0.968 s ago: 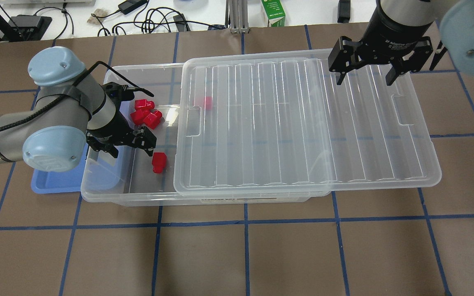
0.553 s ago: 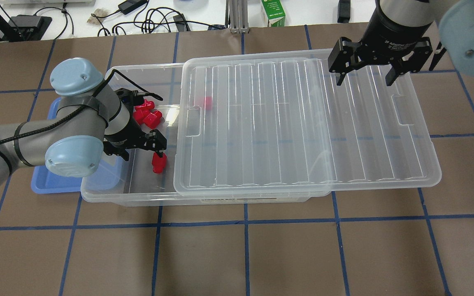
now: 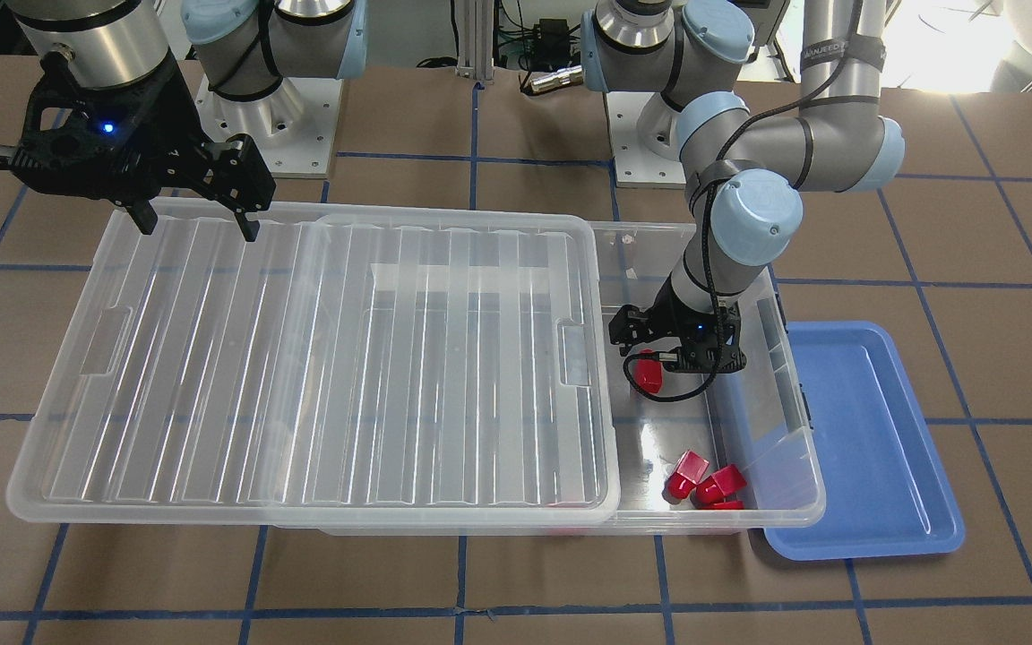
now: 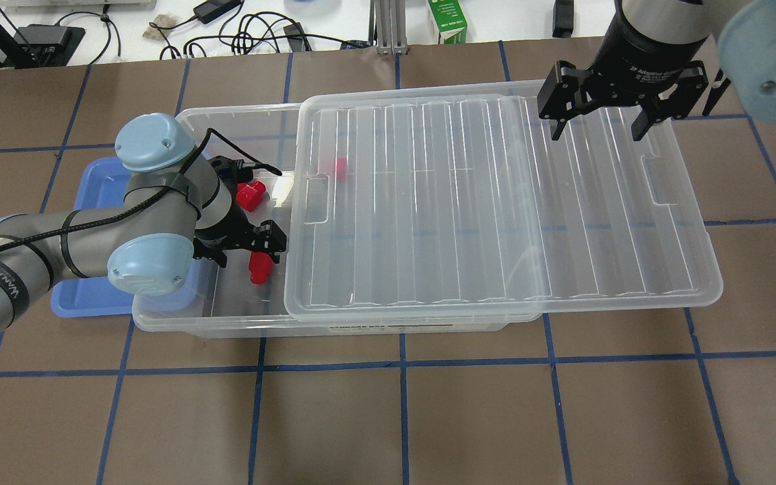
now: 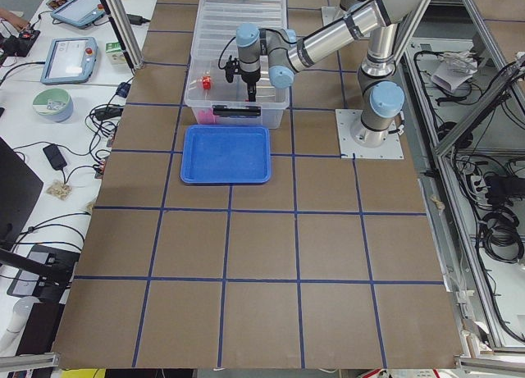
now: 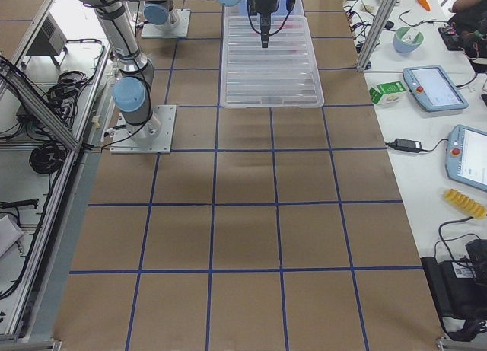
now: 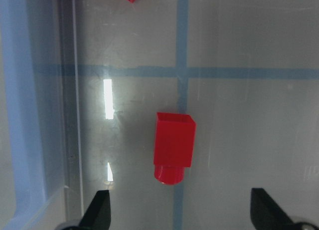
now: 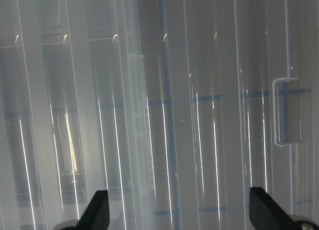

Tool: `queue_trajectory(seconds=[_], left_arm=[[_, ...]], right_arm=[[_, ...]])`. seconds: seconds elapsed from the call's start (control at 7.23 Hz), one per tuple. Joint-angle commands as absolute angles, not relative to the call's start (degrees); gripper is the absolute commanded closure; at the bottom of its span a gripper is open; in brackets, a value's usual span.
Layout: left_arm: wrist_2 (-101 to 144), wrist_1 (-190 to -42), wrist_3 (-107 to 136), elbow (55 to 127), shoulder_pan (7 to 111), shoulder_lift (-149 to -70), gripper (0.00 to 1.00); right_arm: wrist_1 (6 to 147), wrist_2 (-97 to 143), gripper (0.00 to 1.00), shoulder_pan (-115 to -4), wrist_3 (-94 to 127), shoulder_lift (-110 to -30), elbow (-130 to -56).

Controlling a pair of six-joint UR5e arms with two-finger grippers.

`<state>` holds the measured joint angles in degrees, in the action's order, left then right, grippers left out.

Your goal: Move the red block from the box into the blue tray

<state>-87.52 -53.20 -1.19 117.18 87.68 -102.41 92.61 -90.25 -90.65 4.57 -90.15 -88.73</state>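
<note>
Though obscure overhead, left hand (image 7: 183, 208) wide

lid (image 4: 496, 202) blocks box (image 4: 226, 323), one end open

Red block (image 4: 260, 268) in box (image 4: 213, 322) beside tray (image 4: 88, 296)

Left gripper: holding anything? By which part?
Nothing. The left gripper is open over the red block, fingers clear of it. Right gripper open too.
</note>
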Motion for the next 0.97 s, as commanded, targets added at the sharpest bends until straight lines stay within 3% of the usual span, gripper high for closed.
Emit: queue_trajectory(seconds=[0.0, 0.14, 0.28, 0.41, 0.55, 0.69, 0.83], left_arm=[[-87.54, -49.23, -2.98, 116.63, 87.63, -105.63, 0.00], [-87.63, -47.65, -2.81, 117.24, 87.63, -106.78, 0.00], [-87.54, -47.55, -2.55, 117.25, 87.63, -107.83, 0.21], [-87.63, -47.46, -2.46, 117.16, 87.63, -108.80, 0.54], [-87.54, -47.63, -2.37, 116.64, 87.63, -108.37, 0.77], [-87.54, -47.81, -2.29, 116.72, 87.63, -108.28, 0.95], [-87.89, -48.16, -2.29, 116.46, 87.45, -107.15, 1.00]], right_arm=[[92.64, -90.26, 0.00, -90.62, 4.57, -90.09, -88.51], [92.64, -90.26, 0.00, -90.70, 4.57, -90.09, -88.33], [92.64, -90.26, 0.00, -90.70, 4.57, -90.09, -88.24], [92.64, -90.26, 0.00, -90.62, 4.57, -90.09, -88.24], [92.64, -90.26, 0.00, -90.70, 4.57, -90.09, -88.16], [92.64, -90.35, 0.00, -90.62, 4.66, -90.09, -88.33], [92.64, -90.26, 0.00, -90.62, 4.66, -90.09, -88.24]])
